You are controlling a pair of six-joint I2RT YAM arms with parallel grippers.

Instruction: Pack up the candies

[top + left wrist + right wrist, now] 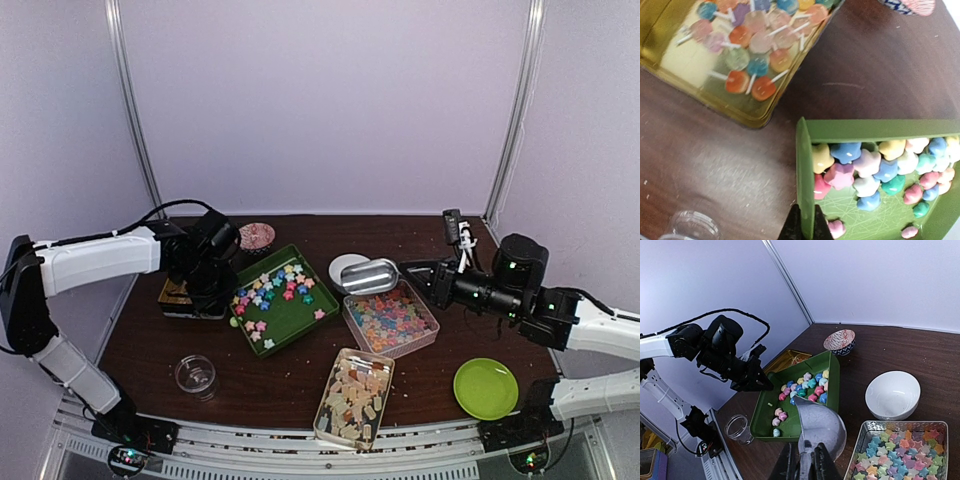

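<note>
Pastel star candies lie in a green tray, mostly at its far end. My left gripper is shut on the tray's left wall; in the left wrist view the fingers pinch that wall beside the stars. My right gripper is shut on the handle of a metal scoop. The scoop looks empty and hangs to the right of the green tray. More stars fill a silver tray. Beige chunky candies fill a clear tray at the front.
A gold tin of lollipops sits left of the green tray, under my left wrist. A glass jar stands front left. A white bowl and a patterned bowl stand behind. A green plate lies front right.
</note>
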